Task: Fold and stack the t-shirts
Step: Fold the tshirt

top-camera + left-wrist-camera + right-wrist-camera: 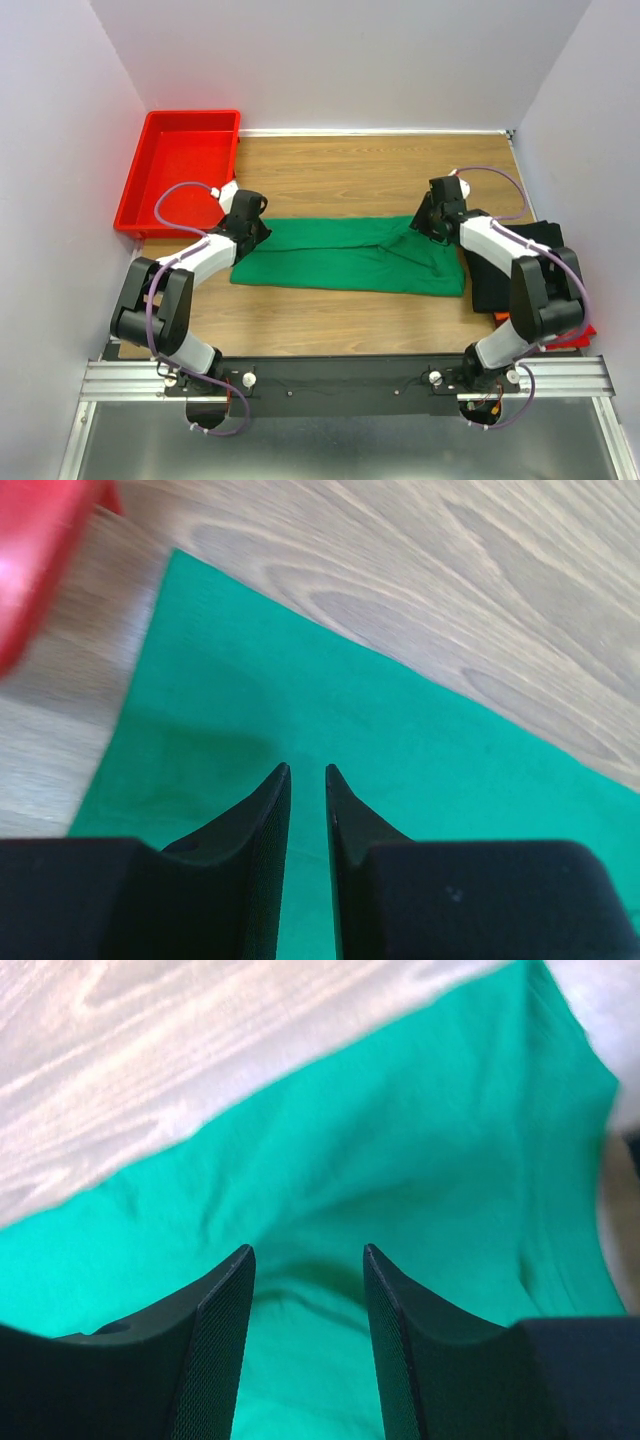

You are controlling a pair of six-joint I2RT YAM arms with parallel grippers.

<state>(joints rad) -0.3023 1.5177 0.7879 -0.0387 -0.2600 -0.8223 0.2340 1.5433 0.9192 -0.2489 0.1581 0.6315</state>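
A bright green t-shirt (350,257) lies folded into a long flat band across the middle of the table. My left gripper (258,228) hovers over its left end, jaws open by a narrow gap with only flat green cloth (400,740) showing beneath my left gripper (307,768). My right gripper (425,222) is over the shirt's far right corner. In the right wrist view my right gripper (308,1248) stands open above a wrinkle in the green cloth (350,1140), holding nothing. A folded black t-shirt (520,265) tops a stack at the right, with a red-orange edge (582,336) under it.
A rigid red tray (180,165) sits at the back left corner, and its edge (30,560) shows close to the left gripper. Bare wooden table (350,180) lies behind the shirt. Walls close in on the left, the back and the right.
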